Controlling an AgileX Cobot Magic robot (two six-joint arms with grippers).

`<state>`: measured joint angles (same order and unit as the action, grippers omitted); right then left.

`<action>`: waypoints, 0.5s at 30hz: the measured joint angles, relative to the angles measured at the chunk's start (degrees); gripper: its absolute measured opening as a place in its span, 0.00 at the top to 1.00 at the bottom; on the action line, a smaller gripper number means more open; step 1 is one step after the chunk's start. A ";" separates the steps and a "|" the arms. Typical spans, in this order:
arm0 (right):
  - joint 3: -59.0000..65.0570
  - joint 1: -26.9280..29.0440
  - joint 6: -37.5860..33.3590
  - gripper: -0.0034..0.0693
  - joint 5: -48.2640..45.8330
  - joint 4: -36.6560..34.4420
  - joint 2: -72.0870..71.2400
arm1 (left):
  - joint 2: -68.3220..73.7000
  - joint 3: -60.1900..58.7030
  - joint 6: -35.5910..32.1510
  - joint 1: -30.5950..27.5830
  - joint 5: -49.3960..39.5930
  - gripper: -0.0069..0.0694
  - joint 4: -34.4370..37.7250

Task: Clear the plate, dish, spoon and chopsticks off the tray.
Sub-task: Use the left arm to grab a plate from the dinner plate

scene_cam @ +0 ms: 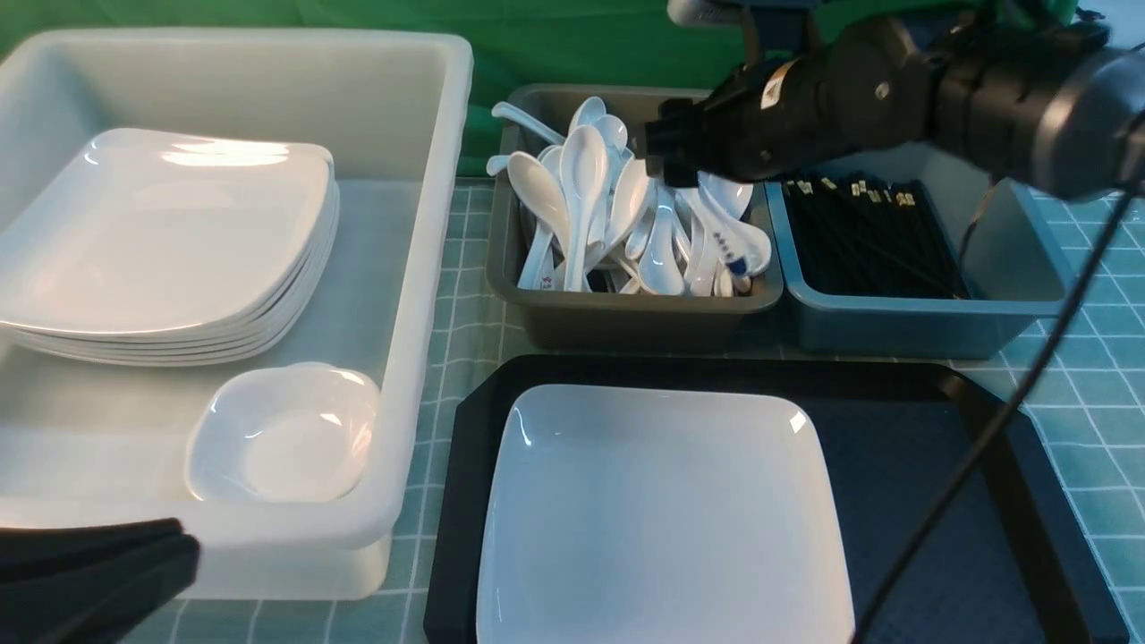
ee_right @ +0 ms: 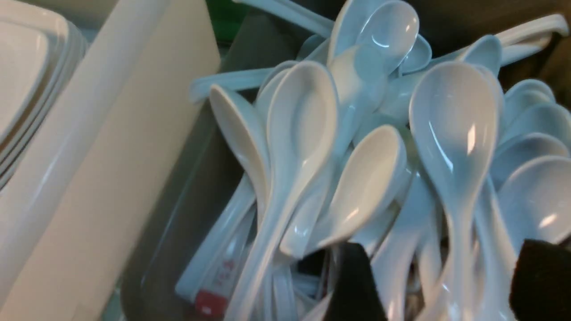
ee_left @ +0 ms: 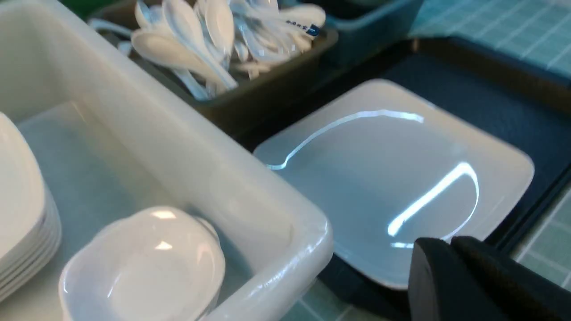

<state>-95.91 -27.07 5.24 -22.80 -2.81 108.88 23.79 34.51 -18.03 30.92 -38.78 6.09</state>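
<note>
The large white square plate (scene_cam: 662, 519) lies on the left part of the black tray (scene_cam: 903, 447); it also shows in the left wrist view (ee_left: 392, 178). A small white dish (scene_cam: 286, 438) sits in the translucent tub (scene_cam: 429, 268), beside a stack of plates. My left gripper (scene_cam: 183, 546) is shut and empty, high over the tub's near corner. My right gripper (scene_cam: 655, 156) hangs open over the grey bin of white spoons (ee_right: 303, 147), its fingers (ee_right: 357, 281) wide apart (ee_right: 446, 285). Black chopsticks (scene_cam: 859, 233) lie in the blue bin.
A stack of large white plates (scene_cam: 161, 241) fills the tub's far left. The grey spoon bin (scene_cam: 626, 313) and the blue bin (scene_cam: 1011, 295) stand side by side just behind the tray. A black cable (scene_cam: 1002, 420) crosses above the tray's right part.
</note>
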 joint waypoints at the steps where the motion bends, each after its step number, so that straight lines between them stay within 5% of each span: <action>1: -0.05 0.00 -1.38 0.38 -2.59 0.00 -1.64 | 1.41 0.00 -0.88 0.00 -0.15 0.89 0.23; 7: 4.42 0.00 -11.22 0.87 -24.27 0.74 -17.47 | 17.68 4.27 -15.05 0.41 -4.28 0.89 10.62; 11: 16.17 0.00 -12.08 0.91 -27.08 1.11 -29.29 | 26.83 6.20 -22.15 5.05 -4.28 0.89 11.84; 15: 31.38 0.00 -11.07 0.92 -24.49 1.23 -42.96 | 39.50 7.56 -23.88 15.24 -1.88 0.89 3.81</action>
<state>-64.53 -27.07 -5.83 -47.29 -1.59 65.93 63.29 42.07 -41.91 46.17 -40.66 9.90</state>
